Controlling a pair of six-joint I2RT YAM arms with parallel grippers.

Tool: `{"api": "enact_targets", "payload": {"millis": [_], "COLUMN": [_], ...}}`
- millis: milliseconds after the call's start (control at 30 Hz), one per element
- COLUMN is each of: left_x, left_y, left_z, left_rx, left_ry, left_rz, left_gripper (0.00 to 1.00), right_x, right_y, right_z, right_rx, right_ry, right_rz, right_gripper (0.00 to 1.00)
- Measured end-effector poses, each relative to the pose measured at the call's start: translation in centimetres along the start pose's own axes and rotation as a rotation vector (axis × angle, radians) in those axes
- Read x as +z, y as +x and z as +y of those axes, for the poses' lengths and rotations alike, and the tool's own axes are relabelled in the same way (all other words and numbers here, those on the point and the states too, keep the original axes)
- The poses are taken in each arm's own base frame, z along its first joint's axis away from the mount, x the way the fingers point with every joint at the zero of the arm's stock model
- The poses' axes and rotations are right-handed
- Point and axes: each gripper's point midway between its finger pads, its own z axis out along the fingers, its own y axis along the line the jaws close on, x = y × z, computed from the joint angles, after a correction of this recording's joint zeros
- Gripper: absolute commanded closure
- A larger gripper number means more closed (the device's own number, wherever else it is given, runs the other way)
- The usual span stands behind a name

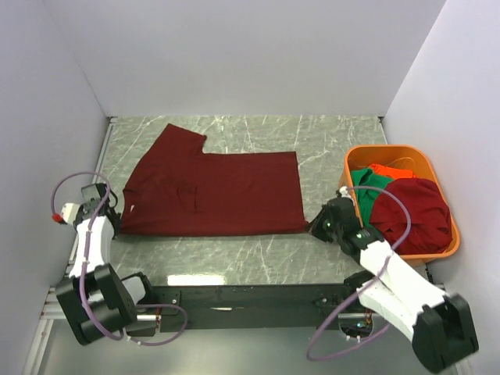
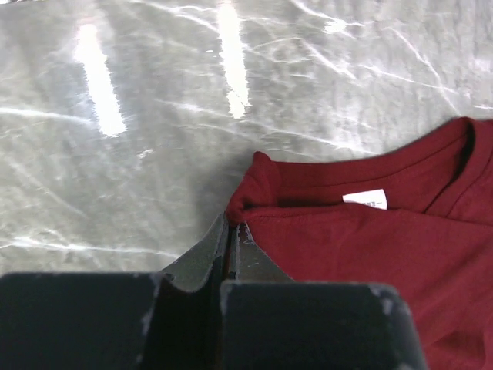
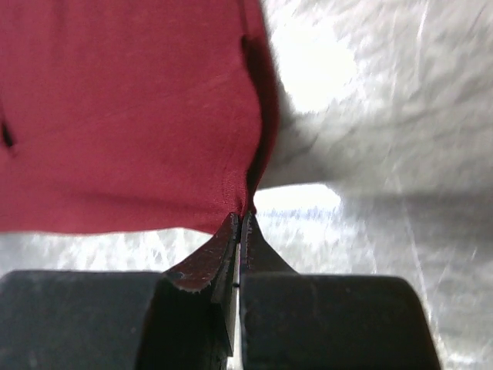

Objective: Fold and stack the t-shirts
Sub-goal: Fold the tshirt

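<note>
Both left hand (image 2: 233, 231) and right hand (image 3: 240, 222) pinch maroon t-shirt (image 1: 219, 191) corners, nipped cloth visible at the tips of each grip.

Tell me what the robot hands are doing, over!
Left jaws shut on maroon t-shirt, collar end. Right jaws shut on its hem corner. Shirt spread out, near edge held up off table. Nothing blocking.

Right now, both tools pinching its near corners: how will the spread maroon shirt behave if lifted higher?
Likely floppy: the maroon shirt bunches where the left tool pinches it, so the middle should sag. Probably light; the right tool holds only a thin corner. May slide on the glossy table.
</note>
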Motion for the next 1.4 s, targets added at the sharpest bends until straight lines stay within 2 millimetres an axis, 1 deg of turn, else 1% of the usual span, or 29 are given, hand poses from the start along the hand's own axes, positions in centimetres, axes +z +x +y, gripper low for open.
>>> {"api": "enact_targets", "payload": {"millis": [67,100,133,167,200,267,300,333,367,400,433,467,500,533,600,667,700,733,800,867,900,933,1000,1067,1100,1133,1233,1300,1400], "left_x": [-0.2,-0.3,-0.4,-0.5,-0.5,-0.6,-0.6,-0.7,-0.8,-0.9,-1.2,-1.6,-2.1,-2.7,-4.5,-6.5,-7.2,-8.0,-8.8,-9.0,-8.9,-8.5,-7.4,-5.5,-4.9,-3.7,-1.0,0.9,2.8], "left_y": [0.1,0.1,0.1,0.1,0.2,0.4,0.5,0.5,0.5,0.4,0.1,-0.3,-1.0,-1.7,-3.8,-6.2,-6.8,-7.3,-7.0,-5.9,-5.1,-4.0,-2.0,-0.1,0.6,1.3,2.9,4.0,5.5], "left_z": [0.6,0.8,1.0,1.1,1.3,1.7,1.8,2.0,2.0,2.0,1.8,1.5,0.8,0.0,-2.8,-6.3,-8.1,-10.2,-14.6,-19.5,-21.6,-24.1,-27.3,-30.1,-31.1,-32.7,-35.8,-37.6,-39.8], "left_rx": [-0.017,-0.024,-0.035,-0.043,-0.062,-0.077,-0.084,-0.09,-0.094,-0.102,-0.102,-0.102,-0.105,-0.104,-0.111,-0.114,-0.101,-0.077,0.005,0.112,0.165,0.23,0.33,0.43,0.467,0.516,0.622,0.691,0.768], "left_ry": [0.0,0.0,0.004,0.006,0.012,0.015,0.015,0.013,0.014,0.016,0.019,0.027,0.046,0.07,0.161,0.27,0.315,0.365,0.442,0.512,0.538,0.573,0.606,0.632,0.642,0.656,0.681,0.692,0.714], "left_rz": [-0.011,-0.014,-0.021,-0.025,-0.029,-0.032,-0.033,-0.033,-0.035,-0.036,-0.039,-0.043,-0.052,-0.062,-0.092,-0.128,-0.137,-0.148,-0.147,-0.147,-0.143,-0.144,-0.133,-0.116,-0.104,-0.103,-0.099,-0.096,-0.091], "left_gripper": [0.99,0.97,0.88,0.82,0.64,0.45,0.39,0.3,0.26,0.25,0.25,0.25,0.26,0.29,0.3,0.32,0.34,0.33,0.35,0.34,0.34,0.34,0.34,0.34,0.34,0.34,0.34,0.33,0.32], "right_x": [-0.8,-1.1,-1.3,-1.6,-1.8,-2.0,-2.1,-2.2,-2.3,-2.4,-2.5,-2.7,-2.9,-3.2,-3.8,-4.3,-4.5,-4.5,-4.4,-3.7,-3.2,-2.8,-1.8,-0.8,-0.1,0.5,2.4,3.7,6.0], "right_y": [0.6,0.8,1.0,1.2,1.4,1.8,1.9,2.0,2.1,2.2,2.2,2.2,2.1,1.7,0.2,-1.7,-2.7,-3.6,-5.3,-6.9,-7.5,-8.2,-9.6,-11.3,-12.1,-12.9,-14.7,-15.3,-15.9], "right_z": [0.1,0.1,0.1,0.1,0.0,-0.3,-0.3,-0.3,-0.5,-0.6,-0.7,-0.8,-0.8,-0.7,0.0,1.4,2.3,3.2,4.9,6.4,7.1,7.6,8.8,10.3,11.0,11.8,13.5,14.2,14.9], "right_rx": [0.005,0.007,0.009,0.013,0.017,0.021,0.022,0.023,0.02,0.015,0.011,0.003,-0.001,-0.008,-0.027,-0.05,-0.063,-0.076,-0.101,-0.127,-0.137,-0.147,-0.16,-0.174,-0.18,-0.188,-0.205,-0.215,-0.233], "right_ry": [-0.034,-0.05,-0.062,-0.071,-0.078,-0.08,-0.08,-0.081,-0.078,-0.073,-0.067,-0.059,-0.051,-0.046,-0.035,-0.037,-0.044,-0.053,-0.077,-0.093,-0.095,-0.096,-0.09,-0.088,-0.09,-0.097,-0.113,-0.118,-0.12], "right_rz": [0.001,-0.002,-0.002,-0.002,-0.002,0.006,0.007,0.009,0.013,0.016,0.019,0.023,0.025,0.017,-0.017,-0.053,-0.067,-0.077,-0.104,-0.123,-0.129,-0.138,-0.148,-0.165,-0.173,-0.185,-0.212,-0.215,-0.204], "right_gripper": [1.0,1.0,1.0,0.97,0.84,0.66,0.53,0.47,0.44,0.37,0.36,0.33,0.29,0.29,0.3,0.32,0.32,0.32,0.32,0.31,0.31,0.3,0.3,0.3,0.31,0.31,0.32,0.33,0.35]}}
